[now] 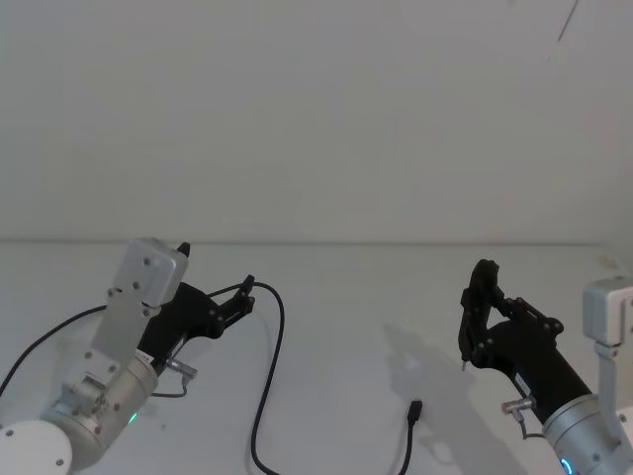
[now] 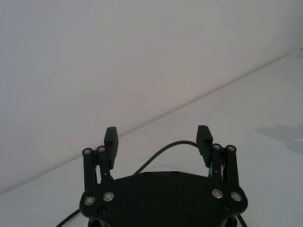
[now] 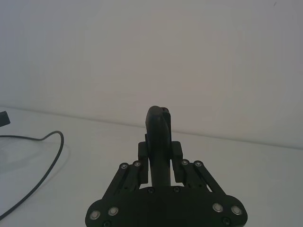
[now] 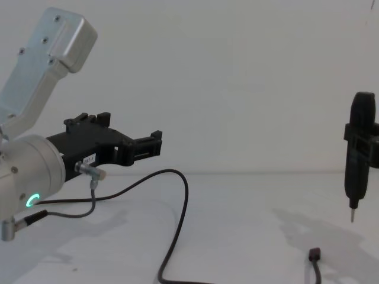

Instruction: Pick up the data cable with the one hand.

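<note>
The flat white table (image 1: 336, 297) carries everything here. On the left side, the black plastic left pincer (image 2: 157, 133) on its big silver arm hangs well above the table, and it is wide open with nothing in it. On the right side, the black right pincer (image 3: 160, 153) is up in the air and squeezes a slim black pen-like tool (image 4: 354, 186) with a metal tip pointing down.

The long thin black data cable (image 1: 283, 317) bends in a hump below and in front of the open left pincer. From there it runs down across the table toward the robot. Its small blocky black plug (image 1: 416, 408) lies flat on the table, well apart from both pincers.

The job looks like it is still before the reach. To do it well, the left pincer should go down to the cable until the hump sits right between its two fingers (image 2: 110, 138). Then it should close slowly and all the way, because the cable is so thin and could slip out. Only after that should it lift.
</note>
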### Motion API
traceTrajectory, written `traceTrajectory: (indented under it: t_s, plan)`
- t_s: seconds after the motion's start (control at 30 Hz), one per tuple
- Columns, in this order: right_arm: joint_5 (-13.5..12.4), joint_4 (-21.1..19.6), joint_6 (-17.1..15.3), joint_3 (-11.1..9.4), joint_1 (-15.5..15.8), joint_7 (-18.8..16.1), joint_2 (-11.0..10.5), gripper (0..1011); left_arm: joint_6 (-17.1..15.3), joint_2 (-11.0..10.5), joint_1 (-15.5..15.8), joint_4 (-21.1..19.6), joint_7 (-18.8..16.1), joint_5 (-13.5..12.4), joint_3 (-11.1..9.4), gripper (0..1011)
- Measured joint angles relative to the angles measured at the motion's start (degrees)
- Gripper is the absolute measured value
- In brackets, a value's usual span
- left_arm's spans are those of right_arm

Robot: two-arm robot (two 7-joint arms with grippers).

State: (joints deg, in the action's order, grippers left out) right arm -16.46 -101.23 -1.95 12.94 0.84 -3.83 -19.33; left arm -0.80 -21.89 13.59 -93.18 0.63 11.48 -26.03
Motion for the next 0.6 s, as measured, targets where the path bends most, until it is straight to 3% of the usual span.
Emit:
traceTrajectory:
  t_s: [0.6]
  plan:
    - [0.0, 0.0, 0.0, 0.0, 0.0, 0.0, 0.0, 283, -0.1, -0.1, 0.1, 0.0, 0.4, 0.0, 0.0, 1001]
